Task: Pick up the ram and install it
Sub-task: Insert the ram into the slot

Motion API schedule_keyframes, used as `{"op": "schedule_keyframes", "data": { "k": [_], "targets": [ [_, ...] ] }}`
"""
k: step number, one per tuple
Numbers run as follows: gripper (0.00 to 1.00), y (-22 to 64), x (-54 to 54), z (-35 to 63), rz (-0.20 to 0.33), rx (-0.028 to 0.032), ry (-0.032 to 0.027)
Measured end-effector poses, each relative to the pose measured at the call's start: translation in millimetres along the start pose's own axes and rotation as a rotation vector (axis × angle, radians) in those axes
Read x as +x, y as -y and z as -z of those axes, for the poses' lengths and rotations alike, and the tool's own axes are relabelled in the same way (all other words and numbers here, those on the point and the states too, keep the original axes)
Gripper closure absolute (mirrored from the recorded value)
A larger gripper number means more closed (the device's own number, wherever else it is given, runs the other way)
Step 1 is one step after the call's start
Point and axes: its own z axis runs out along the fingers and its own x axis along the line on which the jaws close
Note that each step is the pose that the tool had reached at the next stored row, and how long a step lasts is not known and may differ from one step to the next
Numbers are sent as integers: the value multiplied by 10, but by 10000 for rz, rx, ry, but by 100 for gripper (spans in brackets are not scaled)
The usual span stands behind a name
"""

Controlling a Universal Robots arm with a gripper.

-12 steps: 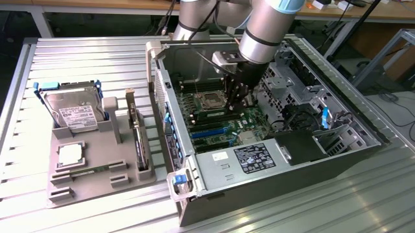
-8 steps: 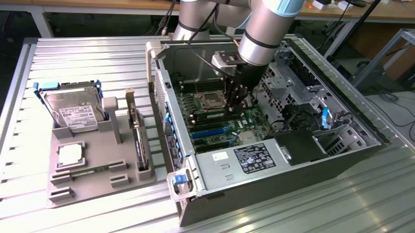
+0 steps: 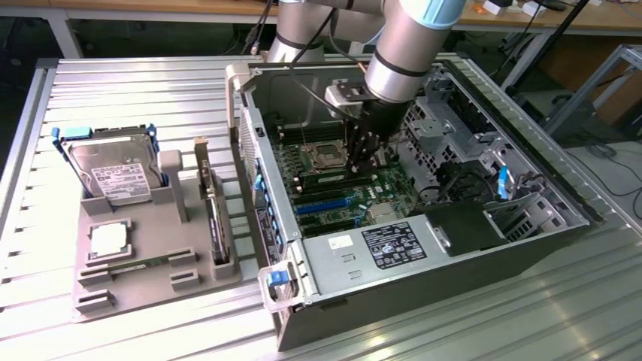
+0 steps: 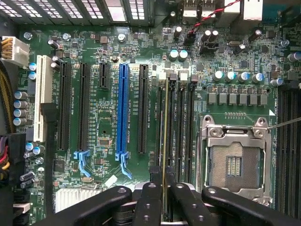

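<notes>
One step in hand, by the look of things: seating the ram (image 4: pixel 164 141) in a memory slot. Grasps it firmly in the gripper (image 4: pixel 164 190), black fingers (image 4: pixel 149 200) clenched against both flat faces, thin top edge turned toward the wrist camera. Works deep inside the open computer case (image 3: pixel 346 252), laid on its side on the slatted table (image 3: pixel 131 83).

Holds the stick over the motherboard (image 4: pixel 101 132), lined up lengthwise with one of the dark memory slots (image 4: pixel 181 122), just beside the processor socket (image 4: pixel 233 165) and parallel to the blue expansion slot (image 4: pixel 123 113). Cannot tell from either view: lower edge touching the slot, or just above it.

Stands well apart from the grey tray (image 3: pixel 150 289) at the exterior view's left, home to the hard drive (image 3: pixel 110 169), the square processor chip (image 3: pixel 108 239), the upright expansion card (image 3: pixel 209 199) and a spare green stick (image 3: pixel 135 265).

Calls next, as a judgement, for little travel and much care: holding the stick square to the slot, matching notch to key, pressing straight down with even load along the length, enough to snap both end latches shut. Risks, with any tilt, a jammed corner or strain on the board. Needs a firm grip right up to full seating.
</notes>
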Motion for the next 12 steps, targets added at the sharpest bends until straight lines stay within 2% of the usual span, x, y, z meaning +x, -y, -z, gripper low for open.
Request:
{"op": "schedule_keyframes", "data": {
  "k": [6, 12],
  "targets": [
    [86, 3, 0, -39, 15, 0, -4],
    [86, 2, 19, -35, 15, -4, 2]
  ]
}}
